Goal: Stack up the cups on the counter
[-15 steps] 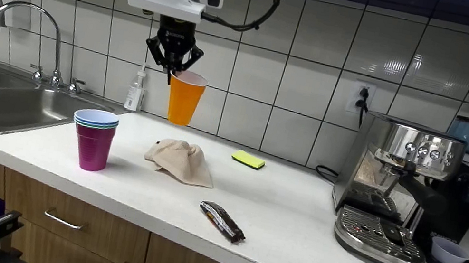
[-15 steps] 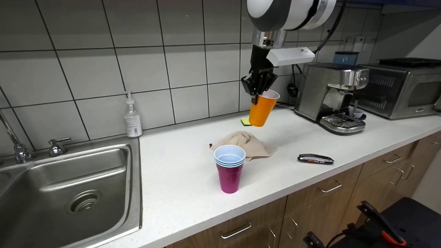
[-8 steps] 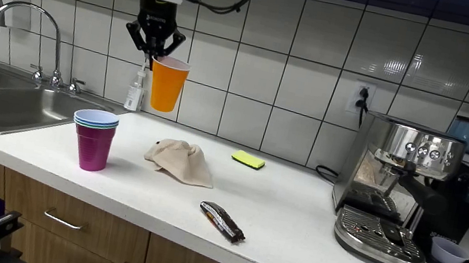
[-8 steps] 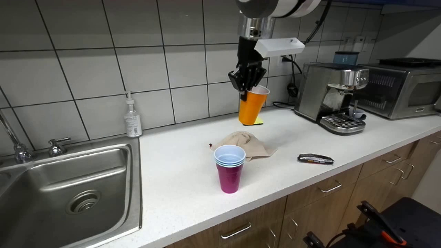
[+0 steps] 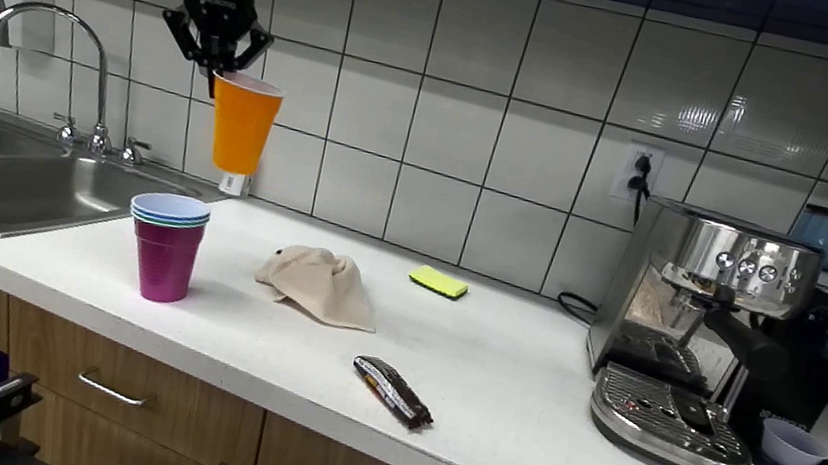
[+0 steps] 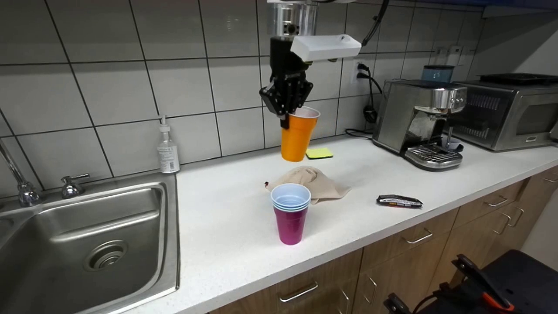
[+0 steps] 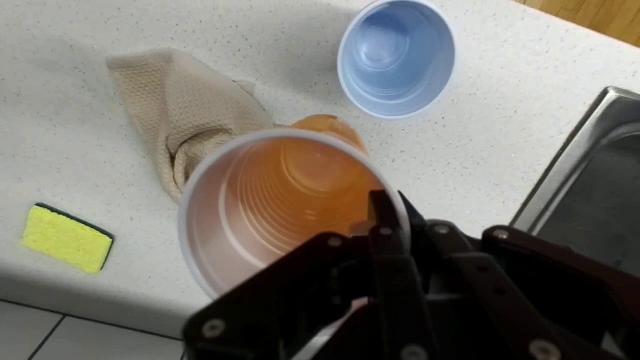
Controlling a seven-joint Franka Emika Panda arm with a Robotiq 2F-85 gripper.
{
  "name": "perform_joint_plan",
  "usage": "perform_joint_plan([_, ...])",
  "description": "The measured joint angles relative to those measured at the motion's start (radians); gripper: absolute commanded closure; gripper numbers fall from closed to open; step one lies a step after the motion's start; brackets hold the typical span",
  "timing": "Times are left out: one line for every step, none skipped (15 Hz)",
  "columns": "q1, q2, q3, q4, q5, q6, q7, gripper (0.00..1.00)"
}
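Orange cup (image 5: 242, 127) hangs tilted above counter (image 5: 527, 363), gripper (image 5: 216, 78) pinching its rim wall: one finger (image 7: 383, 210) inside, one outside. Purple cup (image 5: 163, 265) stands upright on counter, green cup (image 5: 169, 222) and blue cup (image 7: 397, 57) nested inside, blue topmost. Judged: thin plastic, light, flexible, rather slippery; rim hold suits nesting, may allow pivoting. Green cup: rim sliver only. Inner fingertip hidden by cup wall, arm (image 6: 293, 19) cut off above, in both exterior views.
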Motion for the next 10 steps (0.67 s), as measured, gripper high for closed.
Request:
perform_joint_plan([0.008, 0.000, 0.009, 0.006, 0.000, -0.012, 0.008, 0.99])
perform_joint_plan([0.016, 0.002, 0.016, 0.012, 0.000, -0.024, 0.015, 0.99])
perform_joint_plan([0.022, 0.003, 0.024, 0.017, 0.000, -0.035, 0.021, 0.99])
perform_joint_plan([0.029, 0.006, 0.030, 0.022, 0.000, -0.044, 0.026, 0.99])
perform_joint_plan([0.034, 0.009, 0.036, 0.027, 0.000, -0.052, 0.029, 0.99])
perform_joint_plan([0.040, 0.013, 0.039, 0.031, 0.000, -0.062, 0.031, 0.99])
perform_joint_plan([0.044, 0.017, 0.043, 0.034, 0.000, -0.072, 0.031, 0.99])
perform_joint_plan([0.045, 0.022, 0.046, 0.036, 0.000, -0.078, 0.031, 0.99])
perform_joint_plan([0.046, 0.027, 0.049, 0.037, 0.000, -0.083, 0.031, 0.99])
perform_joint_plan([0.047, 0.032, 0.049, 0.038, 0.000, -0.087, 0.031, 0.99])
